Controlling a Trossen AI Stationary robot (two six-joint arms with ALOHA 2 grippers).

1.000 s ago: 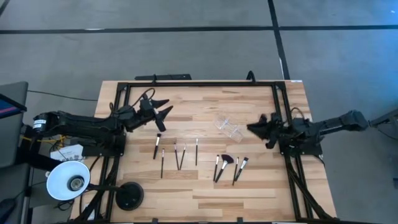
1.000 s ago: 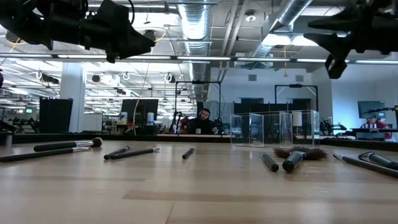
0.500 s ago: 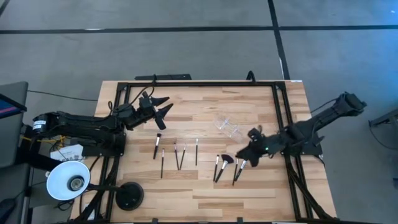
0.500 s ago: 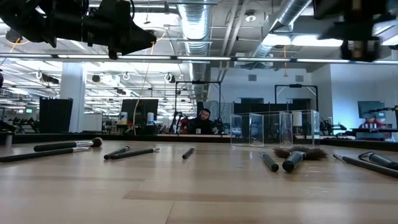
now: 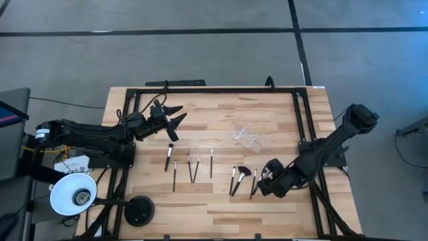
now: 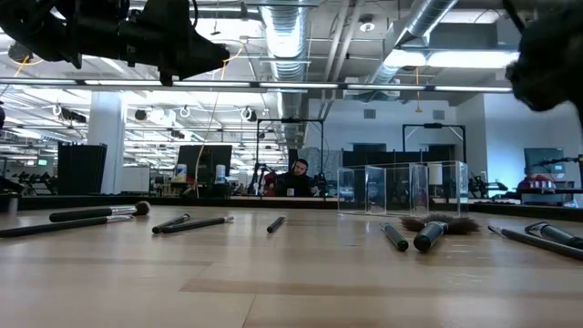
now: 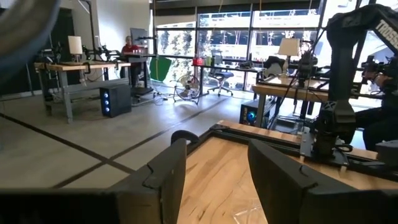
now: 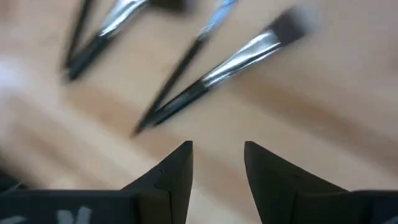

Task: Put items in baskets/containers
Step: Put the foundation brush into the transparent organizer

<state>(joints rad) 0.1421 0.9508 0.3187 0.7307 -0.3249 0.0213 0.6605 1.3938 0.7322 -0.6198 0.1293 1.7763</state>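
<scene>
Several slim dark-handled makeup brushes [image 5: 211, 163] lie flat in a loose row across the middle of the wooden table, one with a fan-shaped head [image 5: 243, 172]. The clear container [image 5: 245, 136] sits on the table beyond them and shows as clear walls [image 6: 401, 187] in the low view. My right gripper [image 5: 263, 182] is open and hovers just right of the rightmost brushes [image 5: 255, 181]; its wrist view shows a silver-ferruled brush [image 8: 242, 56] ahead of the open fingers [image 8: 217, 146]. My left gripper [image 5: 182, 112] is open, raised over the table's far left part.
A white round lamp shade [image 5: 73, 194] and a black round base [image 5: 140, 211] sit at the near left corner. A black frame rail [image 5: 214, 89] borders the table. Bare wood lies near the brushes' near side. A person [image 6: 298, 178] sits in the room beyond.
My right gripper has swung from the table's right edge beside the clear container toward the near edge and leftward, coming down close to the rightmost brushes. The brushes and the container have stayed where they were.
</scene>
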